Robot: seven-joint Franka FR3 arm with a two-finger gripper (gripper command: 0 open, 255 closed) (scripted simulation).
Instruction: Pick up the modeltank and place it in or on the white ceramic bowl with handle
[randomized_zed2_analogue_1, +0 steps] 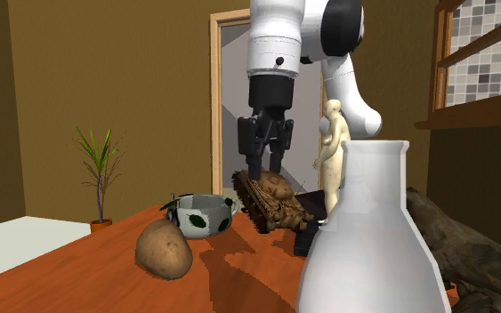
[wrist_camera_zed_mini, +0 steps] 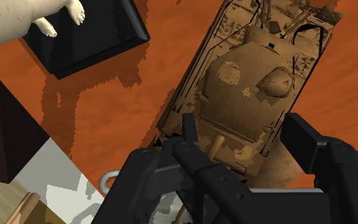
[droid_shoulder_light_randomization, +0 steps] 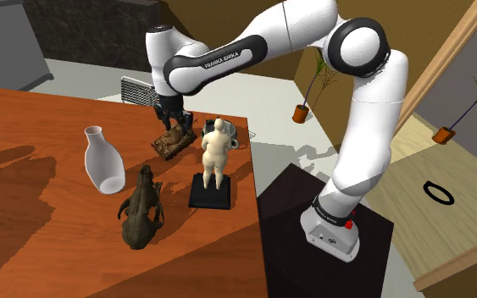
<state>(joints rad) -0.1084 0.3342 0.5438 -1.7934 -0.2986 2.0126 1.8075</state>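
Observation:
A brown camouflaged model tank (droid_shoulder_light_randomization: 170, 142) (randomized_zed2_analogue_1: 270, 200) (wrist_camera_zed_mini: 247, 83) sits tilted near the far edge of the reddish wooden table (droid_shoulder_light_randomization: 41, 127). My black gripper (droid_shoulder_light_randomization: 173, 124) (randomized_zed2_analogue_1: 266, 169) (wrist_camera_zed_mini: 241, 130) comes down on it from above. Its fingers (wrist_camera_zed_mini: 298, 133) clasp the hull's sides at one end. In the second exterior view the tank's low end slopes toward the black plinth. The white bowl with green leaf marks and a handle (randomized_zed2_analogue_1: 201, 216) (droid_shoulder_light_randomization: 233, 135) stands just beyond the tank, partly hidden by a figurine in the shoulder view.
A pale nude figurine (droid_shoulder_light_randomization: 213, 157) (randomized_zed2_analogue_1: 332, 151) on a black plinth (wrist_camera_zed_mini: 88, 38) stands close beside the tank. A white vase (droid_shoulder_light_randomization: 104, 159) (randomized_zed2_analogue_1: 373, 240), a dark dinosaur figure (droid_shoulder_light_randomization: 141, 210) and a potato (randomized_zed2_analogue_1: 163, 249) also share the table. The table's edge runs right behind the bowl.

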